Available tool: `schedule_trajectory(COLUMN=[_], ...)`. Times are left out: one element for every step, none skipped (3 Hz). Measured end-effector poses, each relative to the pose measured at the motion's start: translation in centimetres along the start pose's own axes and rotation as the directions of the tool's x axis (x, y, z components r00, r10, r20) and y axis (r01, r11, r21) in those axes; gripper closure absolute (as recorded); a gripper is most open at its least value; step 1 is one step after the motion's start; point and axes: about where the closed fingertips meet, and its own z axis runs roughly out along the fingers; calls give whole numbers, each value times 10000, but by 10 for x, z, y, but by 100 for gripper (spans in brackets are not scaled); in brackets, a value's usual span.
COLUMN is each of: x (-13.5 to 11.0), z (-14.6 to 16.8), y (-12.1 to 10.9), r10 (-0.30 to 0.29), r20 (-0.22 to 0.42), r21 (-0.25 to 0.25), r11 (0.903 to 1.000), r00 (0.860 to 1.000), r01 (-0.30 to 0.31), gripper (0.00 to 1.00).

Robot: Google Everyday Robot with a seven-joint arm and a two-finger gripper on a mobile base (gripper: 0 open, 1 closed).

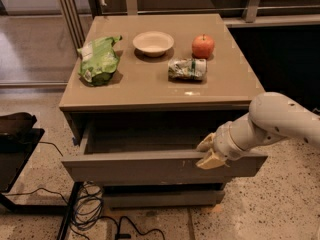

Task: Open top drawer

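The top drawer [150, 167] of the grey-taupe cabinet stands pulled out a good way, and its plain grey interior [142, 141] shows behind the front panel. My gripper [207, 151] sits at the top edge of the front panel, right of centre, with one pale finger behind the panel and one in front. The white arm [275, 121] reaches in from the right. A narrower lower drawer front [160, 198] shows below it, closed.
On the cabinet top [150, 84] lie a green bag [99, 60], a white bowl [153, 43], a red apple [203, 46] and a crumpled packet [187, 68]. Cables [92, 209] lie on the floor at the left, beside a black stand [17, 149].
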Motion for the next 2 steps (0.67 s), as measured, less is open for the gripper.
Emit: schedule_trajectory(x=[0, 0], z=[0, 0], y=[0, 0], r10=[0, 0], r20=[0, 0], r21=[0, 0], r11=[10000, 10000], r00=[10000, 10000], r01=[0, 0], gripper=[12, 14])
